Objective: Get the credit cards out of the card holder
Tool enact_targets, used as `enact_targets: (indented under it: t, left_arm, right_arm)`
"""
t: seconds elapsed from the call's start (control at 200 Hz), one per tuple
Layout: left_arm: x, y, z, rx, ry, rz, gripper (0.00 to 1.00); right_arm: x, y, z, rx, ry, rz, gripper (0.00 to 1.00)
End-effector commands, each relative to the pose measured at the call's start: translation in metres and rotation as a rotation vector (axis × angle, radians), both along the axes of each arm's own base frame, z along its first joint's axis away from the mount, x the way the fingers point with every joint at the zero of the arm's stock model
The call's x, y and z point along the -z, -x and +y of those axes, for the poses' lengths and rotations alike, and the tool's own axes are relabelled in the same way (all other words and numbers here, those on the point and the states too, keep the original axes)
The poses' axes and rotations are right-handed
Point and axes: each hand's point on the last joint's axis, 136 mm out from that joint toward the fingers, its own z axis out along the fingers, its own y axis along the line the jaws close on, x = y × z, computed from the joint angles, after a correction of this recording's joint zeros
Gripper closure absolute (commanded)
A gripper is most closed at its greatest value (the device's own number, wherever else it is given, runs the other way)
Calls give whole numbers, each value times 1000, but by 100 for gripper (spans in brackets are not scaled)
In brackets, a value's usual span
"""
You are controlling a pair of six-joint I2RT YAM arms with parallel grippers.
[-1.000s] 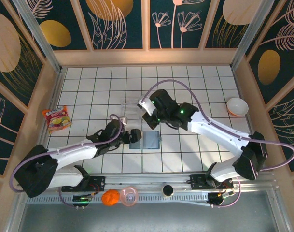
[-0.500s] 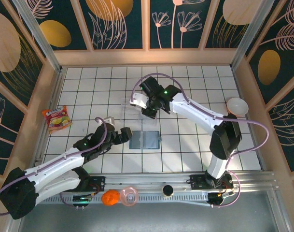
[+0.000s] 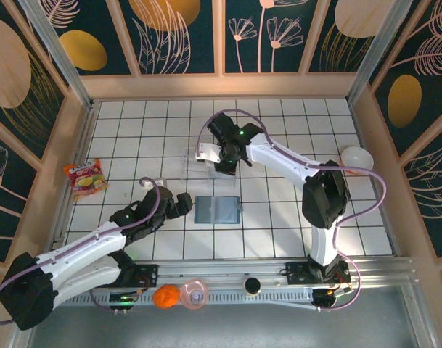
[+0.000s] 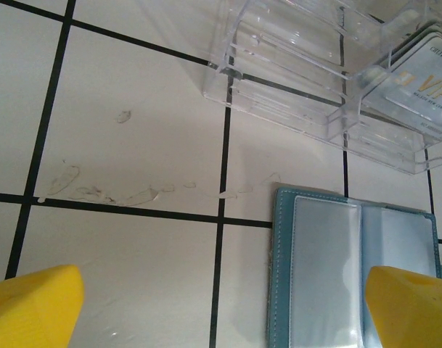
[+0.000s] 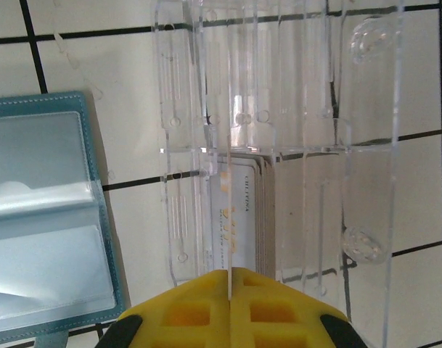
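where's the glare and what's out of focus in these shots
Left wrist view: the clear plastic tray glints along its edges, and the left gripper's yellow fingertips at the bottom corners look soft. Right wrist view: the clear sleeves of the open teal card holder shine, and the tray ribs catch highlights. Top external view: even light, no strong glare.

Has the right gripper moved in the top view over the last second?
Yes. The right gripper has moved slightly toward the far wall, and is still over the clear tray.
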Motion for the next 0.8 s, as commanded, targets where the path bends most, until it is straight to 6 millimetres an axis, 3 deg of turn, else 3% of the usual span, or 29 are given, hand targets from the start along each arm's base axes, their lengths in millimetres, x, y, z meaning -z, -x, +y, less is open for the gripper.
enact_targets:
  t: [0.0, 0.475, 0.791]
  left_arm:
    - [-6, -4, 4, -13, -20, -10, 1]
    - [1, -6, 7, -25, -22, 6, 2]
    - [1, -6, 6, -25, -18, 7, 1]
  right_arm:
    - [3, 3, -1, -67, 25, 22, 100]
    - [26, -16, -16, -4, 80, 40, 100]
    - [40, -17, -14, -6, 101, 67, 100]
